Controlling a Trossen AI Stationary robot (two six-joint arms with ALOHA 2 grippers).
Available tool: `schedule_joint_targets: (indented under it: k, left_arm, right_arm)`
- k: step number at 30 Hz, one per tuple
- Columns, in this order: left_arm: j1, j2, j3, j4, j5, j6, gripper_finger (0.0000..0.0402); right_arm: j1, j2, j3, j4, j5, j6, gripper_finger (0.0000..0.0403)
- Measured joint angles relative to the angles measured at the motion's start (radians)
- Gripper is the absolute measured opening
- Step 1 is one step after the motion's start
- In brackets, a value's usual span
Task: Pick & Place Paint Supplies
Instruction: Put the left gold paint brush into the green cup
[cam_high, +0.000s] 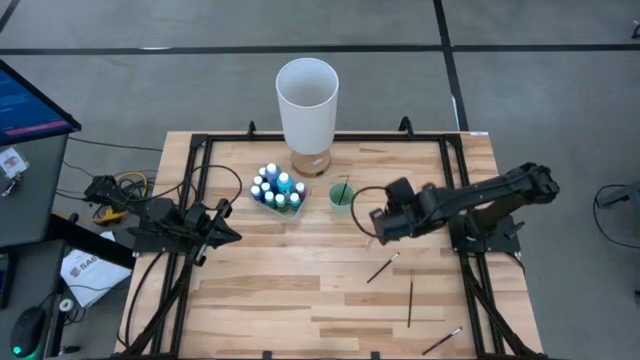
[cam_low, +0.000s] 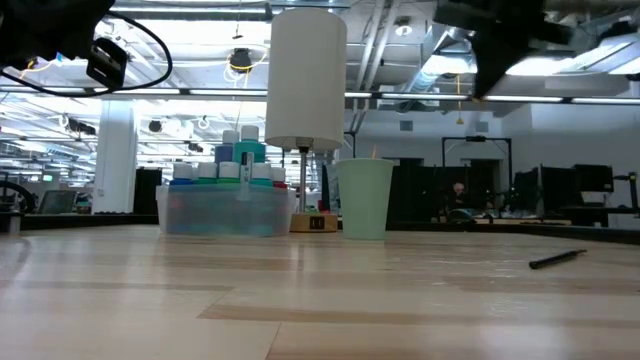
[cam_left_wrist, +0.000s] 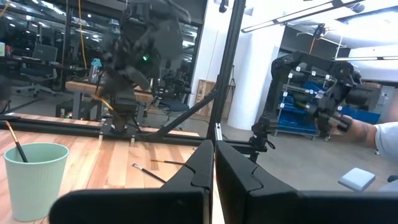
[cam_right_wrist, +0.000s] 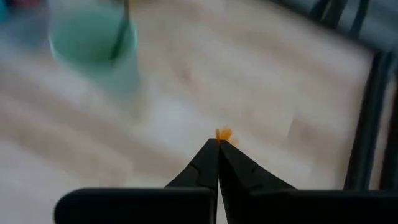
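- Your right gripper (cam_high: 378, 224) sits right of centre in the overhead frame, just right of the green cup (cam_high: 341, 196) and clear of it.
- Its fingers (cam_right_wrist: 208, 163) are pressed together in the right wrist view, with a small orange tip (cam_right_wrist: 223, 134) showing right at their ends; you cannot tell from this whether it is pinched there.
- One brush (cam_high: 343, 190) stands inside the green cup, its handle leaning on the rim.
- Three more brushes lie on the table below your right gripper: one (cam_high: 382, 268) just beneath it, another (cam_high: 410, 300) further down and lying nearly vertical, and the last (cam_high: 441, 342) near the lower right edge.
- The paint bottles (cam_high: 277, 187) are clustered in a clear tray (cam_low: 220, 210), left of the cup and in front of the tall white cylinder (cam_high: 308, 102).
- Your left gripper (cam_high: 228, 234) rests at the left side of the table, its fingers closed on nothing, below and left of the bottles.
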Motion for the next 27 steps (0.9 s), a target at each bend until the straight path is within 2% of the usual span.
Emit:
schedule_joint_targets:
  k: [5,11,15,18,27]
  left_arm:
    - [0.0,0.0,0.0,0.002,0.0,0.0,0.0002]
    - [0.0,0.0,0.0,0.003,0.0,0.0,0.0002]
    - [0.0,0.0,0.0,0.003,0.001,0.0,0.0002]
    - [0.0,0.0,0.0,0.003,0.001,0.0,0.0002]
    - [0.0,0.0,0.0,0.003,0.004,0.0,0.0002]
  right_arm:
    - [-0.049,-0.001,0.044,0.059,0.291,-0.146,0.0]
    - [-0.105,0.009,0.044,0.283,0.492,-0.436,0.0]
    - [-0.13,0.009,0.044,0.455,0.549,-0.637,0.0]
    - [-0.151,0.009,0.044,0.521,0.564,-0.73,0.0]
    - [-0.183,0.011,-0.028,0.61,0.565,-0.763,0.0]
